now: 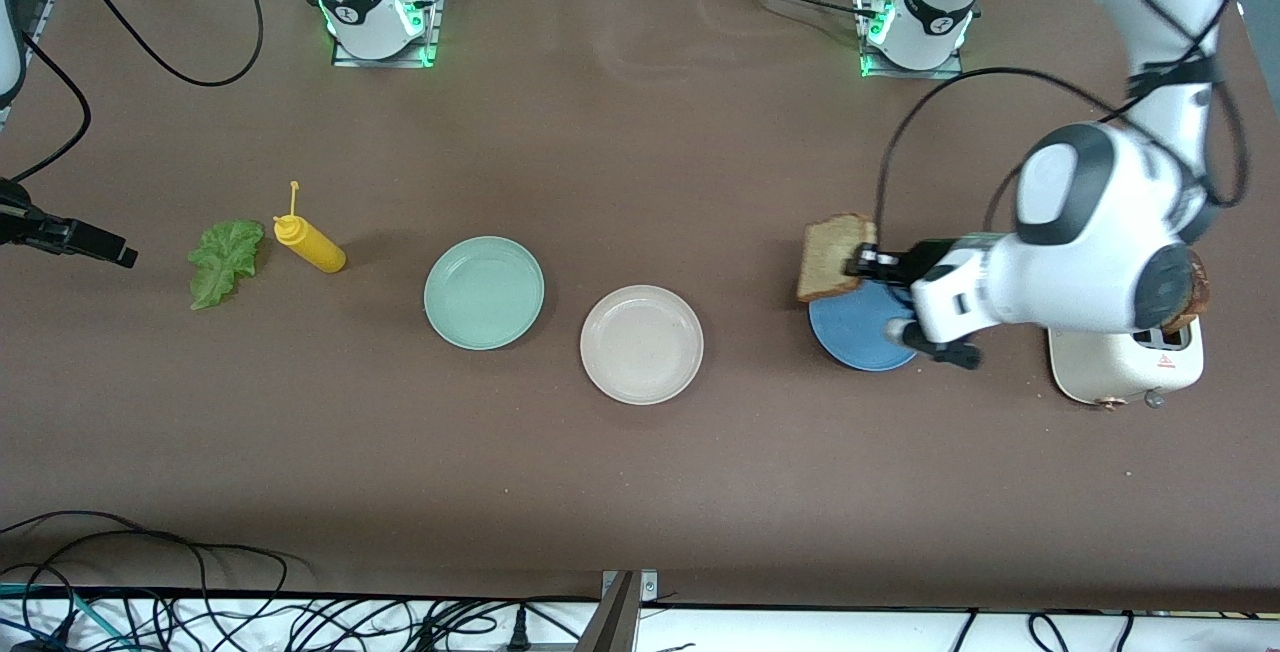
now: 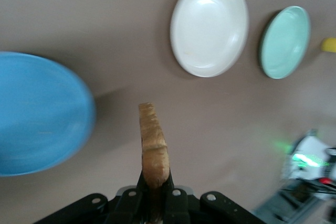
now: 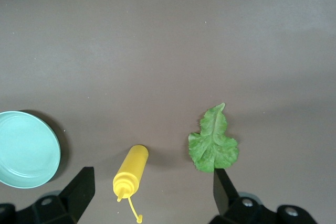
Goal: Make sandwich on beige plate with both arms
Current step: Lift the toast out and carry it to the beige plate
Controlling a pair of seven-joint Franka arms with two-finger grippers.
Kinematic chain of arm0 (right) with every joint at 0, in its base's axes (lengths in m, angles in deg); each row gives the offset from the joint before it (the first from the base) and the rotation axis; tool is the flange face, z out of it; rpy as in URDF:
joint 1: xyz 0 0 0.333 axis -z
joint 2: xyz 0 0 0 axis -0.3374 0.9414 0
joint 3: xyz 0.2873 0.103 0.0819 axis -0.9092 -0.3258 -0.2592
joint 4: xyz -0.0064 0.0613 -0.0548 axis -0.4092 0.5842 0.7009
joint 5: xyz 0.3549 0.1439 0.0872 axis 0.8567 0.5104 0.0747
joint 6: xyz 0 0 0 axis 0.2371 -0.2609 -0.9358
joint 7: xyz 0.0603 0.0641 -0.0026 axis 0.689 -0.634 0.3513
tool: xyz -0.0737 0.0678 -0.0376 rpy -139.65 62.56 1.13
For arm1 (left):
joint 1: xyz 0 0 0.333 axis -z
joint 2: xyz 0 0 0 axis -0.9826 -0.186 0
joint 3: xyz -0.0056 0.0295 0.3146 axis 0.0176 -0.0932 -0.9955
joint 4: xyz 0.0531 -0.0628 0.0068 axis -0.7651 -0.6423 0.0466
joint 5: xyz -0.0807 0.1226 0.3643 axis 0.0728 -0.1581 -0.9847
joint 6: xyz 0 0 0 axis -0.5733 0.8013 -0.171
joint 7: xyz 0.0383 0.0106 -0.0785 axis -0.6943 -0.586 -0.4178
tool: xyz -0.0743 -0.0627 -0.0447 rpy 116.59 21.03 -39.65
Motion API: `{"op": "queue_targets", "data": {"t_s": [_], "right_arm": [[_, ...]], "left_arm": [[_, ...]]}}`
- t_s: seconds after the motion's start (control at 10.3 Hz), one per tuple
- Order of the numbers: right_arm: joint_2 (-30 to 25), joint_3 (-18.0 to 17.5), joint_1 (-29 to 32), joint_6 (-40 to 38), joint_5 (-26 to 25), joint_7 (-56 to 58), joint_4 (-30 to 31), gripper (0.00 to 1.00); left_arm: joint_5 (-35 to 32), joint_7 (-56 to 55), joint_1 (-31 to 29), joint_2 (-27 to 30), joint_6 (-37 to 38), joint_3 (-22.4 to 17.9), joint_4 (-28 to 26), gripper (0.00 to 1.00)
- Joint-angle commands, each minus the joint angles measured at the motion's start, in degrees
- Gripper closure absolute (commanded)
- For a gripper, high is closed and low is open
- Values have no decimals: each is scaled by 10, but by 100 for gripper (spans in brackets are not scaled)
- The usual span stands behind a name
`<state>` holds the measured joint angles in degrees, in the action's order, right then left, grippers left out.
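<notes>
Left gripper (image 1: 868,262) was clamped on a bread slice (image 1: 835,255), edge-up over the blue plate (image 1: 860,332). Should lay it flat, centred on the empty beige plate (image 1: 641,343) mid-bench. Right gripper (image 3: 149,190) waited, jaws apart, over the lettuce (image 3: 213,141) and mustard bottle (image 3: 130,174).

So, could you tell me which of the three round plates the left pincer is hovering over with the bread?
The round blue plate, toward the left arm's end of the table. The left pincer holds the tan bread slice over its edge.

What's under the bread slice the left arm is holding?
The bread slice, clamped in the left end effector, hangs over the blue plate edge. The plate's visible part is bare; the arm covers its toaster-side part.
</notes>
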<state>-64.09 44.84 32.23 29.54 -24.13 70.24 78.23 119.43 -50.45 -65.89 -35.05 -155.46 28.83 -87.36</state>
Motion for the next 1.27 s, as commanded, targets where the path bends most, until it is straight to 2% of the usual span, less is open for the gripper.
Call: {"op": "queue_targets", "data": {"t_s": [0.0, 0.19, 0.29, 0.49, 0.68, 0.97, 1.17], "right_arm": [[-1, -2, 6, -8, 5, 9, -5, 0], [0, -2, 7, -7, 5, 9, -5, 0], [0, -2, 7, -8, 5, 9, -5, 0], [0, -2, 8, -8, 5, 9, -5, 0], [1, -2, 8, -8, 5, 9, -5, 0], [1, -2, 10, -9, 5, 9, -5, 0], [1, -2, 10, -9, 5, 9, -5, 0]], "left_arm": [[110, -25, 32, -53, -33, -7, 27, 100], [251, -32, 58, -104, -110, -7, 31, 100], [293, -25, 74, -125, -142, -7, 43, 100], [302, -24, 111, -177, -224, -7, 89, 100], [314, -24, 135, -206, -294, -6, 108, 100], [350, 30, 141, -228, -312, -6, 116, 100], [351, 35, 141, -230, -312, -6, 113, 100]]}}
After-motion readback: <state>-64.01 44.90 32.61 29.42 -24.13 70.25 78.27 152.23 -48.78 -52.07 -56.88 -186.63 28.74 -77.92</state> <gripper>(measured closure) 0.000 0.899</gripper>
